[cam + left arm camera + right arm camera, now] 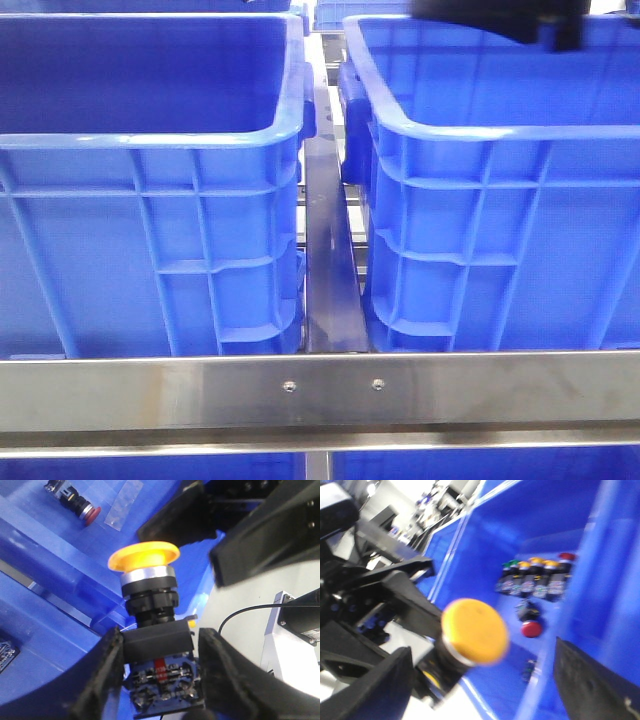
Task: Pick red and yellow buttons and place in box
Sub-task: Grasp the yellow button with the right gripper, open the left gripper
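A yellow button (145,555) with a black body stands upright between my left gripper's (160,652) fingers (105,670), held in the air over a blue bin's edge. It also shows, blurred, in the right wrist view (475,630). My right gripper (485,680) is wide open, its fingers (590,680) either side of the yellow cap without touching it; its dark fingers show in the left wrist view (255,535). A red button (90,514) lies on the bin floor, also seen in the right wrist view (531,628).
Two deep blue bins stand side by side, left (150,130) and right (500,130), behind a steel rail (320,390). A dark arm part (495,18) hangs over the right bin. A row of several buttons (535,577) stands against a bin wall.
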You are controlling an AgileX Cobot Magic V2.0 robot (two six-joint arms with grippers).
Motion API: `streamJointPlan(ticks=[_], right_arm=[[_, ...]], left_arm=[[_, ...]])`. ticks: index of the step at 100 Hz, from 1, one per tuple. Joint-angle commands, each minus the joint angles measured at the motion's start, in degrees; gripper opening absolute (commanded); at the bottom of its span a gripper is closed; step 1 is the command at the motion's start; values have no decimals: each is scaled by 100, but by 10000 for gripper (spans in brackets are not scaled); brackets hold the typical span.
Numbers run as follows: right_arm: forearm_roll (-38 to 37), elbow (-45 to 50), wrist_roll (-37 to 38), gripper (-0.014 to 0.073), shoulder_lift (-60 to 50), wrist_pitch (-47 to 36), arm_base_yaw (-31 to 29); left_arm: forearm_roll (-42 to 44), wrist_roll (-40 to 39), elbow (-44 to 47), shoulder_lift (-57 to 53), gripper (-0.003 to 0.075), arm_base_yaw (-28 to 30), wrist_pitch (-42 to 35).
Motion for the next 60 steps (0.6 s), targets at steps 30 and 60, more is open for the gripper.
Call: streamJointPlan(ticks=[30, 60], right_arm=[[870, -726, 49, 534, 195, 284, 379], [870, -726, 49, 213, 195, 337, 379]], left_arm=[[-394, 10, -147, -197, 146, -48, -115], [-429, 10, -160, -197, 349, -48, -115]])
